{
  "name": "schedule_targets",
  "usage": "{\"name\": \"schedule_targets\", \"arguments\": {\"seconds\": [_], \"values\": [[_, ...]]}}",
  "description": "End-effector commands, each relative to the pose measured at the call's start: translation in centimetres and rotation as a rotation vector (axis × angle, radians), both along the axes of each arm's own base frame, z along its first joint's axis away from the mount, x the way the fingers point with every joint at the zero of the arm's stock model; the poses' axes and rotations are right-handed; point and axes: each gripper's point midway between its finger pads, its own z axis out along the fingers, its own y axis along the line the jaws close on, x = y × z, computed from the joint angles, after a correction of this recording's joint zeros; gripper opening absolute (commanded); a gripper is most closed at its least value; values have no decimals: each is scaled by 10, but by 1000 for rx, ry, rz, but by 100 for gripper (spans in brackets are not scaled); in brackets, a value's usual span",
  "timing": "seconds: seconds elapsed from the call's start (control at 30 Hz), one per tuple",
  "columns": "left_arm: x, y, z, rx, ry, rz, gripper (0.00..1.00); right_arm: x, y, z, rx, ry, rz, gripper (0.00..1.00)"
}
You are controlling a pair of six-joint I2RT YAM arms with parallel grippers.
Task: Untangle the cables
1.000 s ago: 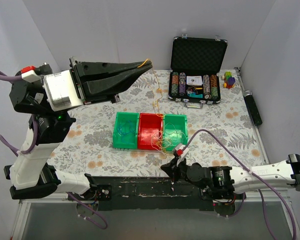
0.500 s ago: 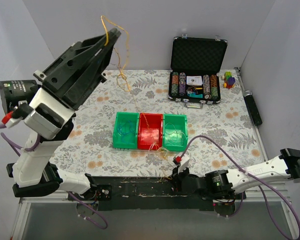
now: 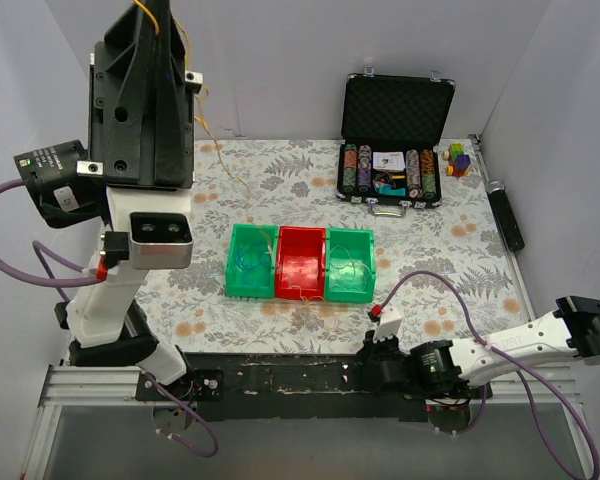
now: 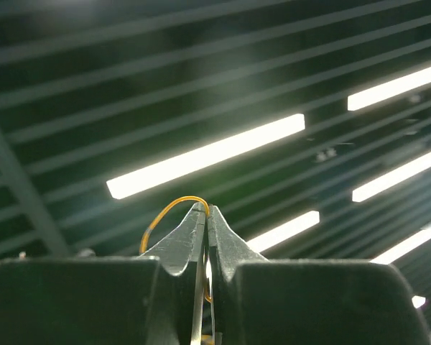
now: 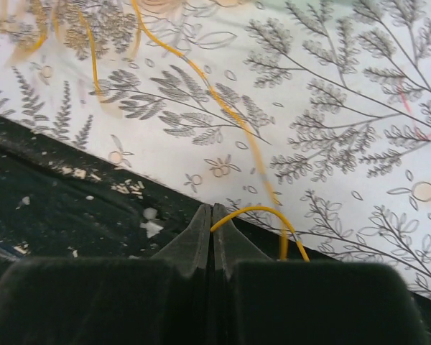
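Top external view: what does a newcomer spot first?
The left gripper, raised high on the left and pointing up, is shut on a yellow cable that trails down toward three bins in the middle. The right gripper sits low at the near edge, also shut on yellow cable. An open black case of chips stands at the far right.
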Motion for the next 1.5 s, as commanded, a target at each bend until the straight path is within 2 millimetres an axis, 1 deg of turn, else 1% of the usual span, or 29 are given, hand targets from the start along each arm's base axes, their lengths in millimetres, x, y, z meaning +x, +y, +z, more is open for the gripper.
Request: {"name": "schedule_targets", "arguments": {"seconds": [0.0, 0.1, 0.13, 0.17, 0.23, 0.27, 0.3, 0.4, 0.43, 0.47, 0.5, 0.57, 0.6, 0.63, 0.67, 0.7, 0.77, 0.83, 0.93, 1.0, 1.13, 1.23, 1.3, 1.4, 1.47], "values": [[-23, 33, 20, -175, -161, 148, 0, -20, -9, -2, -31, 2, 27, 1], [-26, 35, 12, -129, -151, 157, 0, -20, -8, 2, -54, -15, 25, 1], [-23, 25, 5, -103, -160, 179, 0, -20, -9, 1, -65, -16, 20, 1], [-22, 23, 3, -107, -175, 201, 0, -20, -11, 0, -72, -11, 6, 1], [-26, 28, 9, -137, -196, 212, 0, -20, -16, -2, -86, 4, -15, 1], [-25, 26, 12, -140, -199, 211, 0, -20, -20, -4, -91, 14, -31, 1], [-28, 33, 17, -160, -202, 206, 0, -22, -20, -3, -90, 18, -28, 1], [-26, 33, 16, -160, -191, 215, 0, -26, -15, 4, -71, 17, -13, 1], [-26, 38, 15, -154, -167, 197, 0, -27, -13, 8, -66, 5, -5, 1], [-21, 32, 9, -118, -136, 178, 0, -29, -6, 16, -53, -15, 23, 1], [-21, 33, 5, -89, -106, 154, 0, -33, 3, 27, -38, -48, 70, 8], [-10, 16, -14, -5, -43, 121, 0, -40, 19, 51, -13, -113, 154, 27], [-7, 12, -23, 27, -22, 111, 0, -42, 26, 65, 2, -142, 175, 36], [4, -7, -40, 92, 13, 99, 0, -45, 31, 76, 14, -168, 201, 49], [7, -14, -51, 132, 33, 89, 0, -46, 36, 89, 25, -196, 218, 57], [10, -20, -60, 163, 47, 79, 0, -48, 41, 101, 37, -221, 235, 61], [14, -33, -80, 228, 65, 66, 0, -50, 48, 125, 63, -273, 259, 64], [14, -37, -91, 255, 73, 54, 0, -53, 55, 149, 92, -313, 288, 66], [19, -45, -102, 288, 91, 45, 0, -59, 64, 182, 134, -376, 332, 77], [20, -48, -104, 294, 100, 39, 0, -61, 69, 199, 160, -405, 357, 84], [22, -51, -105, 297, 103, 33, 0, -61, 79, 236, 242, -484, 383, 86], [23, -51, -106, 299, 110, 31, 0, -58, 83, 268, 308, -564, 398, 88], [24, -52, -106, 301, 111, 32, 0, -56, 84, 286, 350, -612, 409, 88], [24, -53, -107, 304, 110, 33, 0, -58, 86, 301, 402, -657, 441, 89], [25, -54, -107, 305, 109, 32, 0, -61, 89, 305, 407, -675, 466, 88]]}}
